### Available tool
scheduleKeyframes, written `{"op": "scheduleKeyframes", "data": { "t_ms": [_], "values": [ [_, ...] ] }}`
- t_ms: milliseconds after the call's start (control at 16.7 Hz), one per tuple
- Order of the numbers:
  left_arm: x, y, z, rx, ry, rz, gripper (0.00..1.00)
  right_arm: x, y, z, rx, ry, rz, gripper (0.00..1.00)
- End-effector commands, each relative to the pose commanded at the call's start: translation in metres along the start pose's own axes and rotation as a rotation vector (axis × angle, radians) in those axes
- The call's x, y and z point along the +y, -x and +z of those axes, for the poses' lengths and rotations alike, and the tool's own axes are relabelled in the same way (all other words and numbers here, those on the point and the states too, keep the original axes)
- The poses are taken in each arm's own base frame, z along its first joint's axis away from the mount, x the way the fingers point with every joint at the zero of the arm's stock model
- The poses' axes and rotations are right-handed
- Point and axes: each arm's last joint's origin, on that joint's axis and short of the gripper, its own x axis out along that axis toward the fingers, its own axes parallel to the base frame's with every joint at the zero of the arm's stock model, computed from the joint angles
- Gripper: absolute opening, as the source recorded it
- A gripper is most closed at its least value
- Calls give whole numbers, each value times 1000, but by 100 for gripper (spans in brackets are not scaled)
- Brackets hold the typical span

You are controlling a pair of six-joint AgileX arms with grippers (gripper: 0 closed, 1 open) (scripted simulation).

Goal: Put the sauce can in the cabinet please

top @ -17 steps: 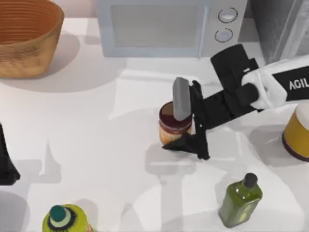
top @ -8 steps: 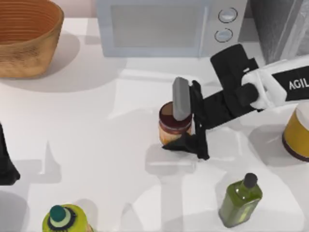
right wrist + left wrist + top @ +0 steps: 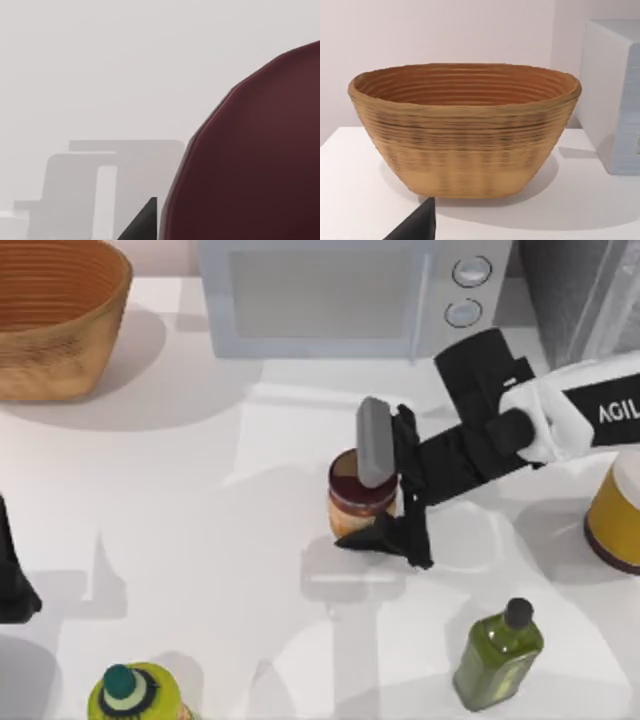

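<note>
Looking down from the top view first, then the wrist cams

right gripper (image 3: 372, 495): mid-table, reaching in from the right edge, grey finger across the sauce can's far side, black finger against its near side, so closed onto the can
sauce can (image 3: 355, 502): upright in the middle of the table, just in front of the microwave (image 3: 330, 295); up close in the right wrist view as a big maroon curve (image 3: 250, 160) with one dark fingertip beside it
cabinet (image 3: 580, 300): top right corner, right of the microwave, well apart from the can
left arm (image 3: 12, 570): parked at the left edge, can't tell about the fingers
basket (image 3: 465, 127): front and centre in the left wrist view, microwave's side wall to one side; top left corner from above
right side clutter: yellow can (image 3: 615, 510) at the edge, green oil bottle (image 3: 497, 645) nearer the front
front edge: green-capped bottle (image 3: 135, 695)
open room: bare table (image 3: 190, 520) left of the can
</note>
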Motion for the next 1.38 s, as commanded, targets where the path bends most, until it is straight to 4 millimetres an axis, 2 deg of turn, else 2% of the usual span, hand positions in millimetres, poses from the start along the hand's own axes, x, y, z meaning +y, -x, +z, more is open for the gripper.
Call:
{"op": "scheduleKeyframes", "data": {
  "t_ms": [180, 540, 720, 1140, 1260, 1380],
  "values": [
    [0, 0, 0, 0, 0, 0, 100, -6, 14, 22, -6, 2, 4, 0],
    [0, 0, 0, 0, 0, 0, 100, -6, 72, 87, 3, -16, 8, 0],
    [0, 0, 0, 0, 0, 0, 100, 0, 93, 109, 3, -5, -1, 0],
    [0, 0, 0, 0, 0, 0, 100, 2, 95, 109, 6, -11, -2, 0],
    [0, 0, 0, 0, 0, 0, 100, 8, 106, 103, 7, -29, -16, 0],
    [0, 0, 0, 0, 0, 0, 100, 19, 126, 93, 3, -55, -57, 0]
  ]
}}
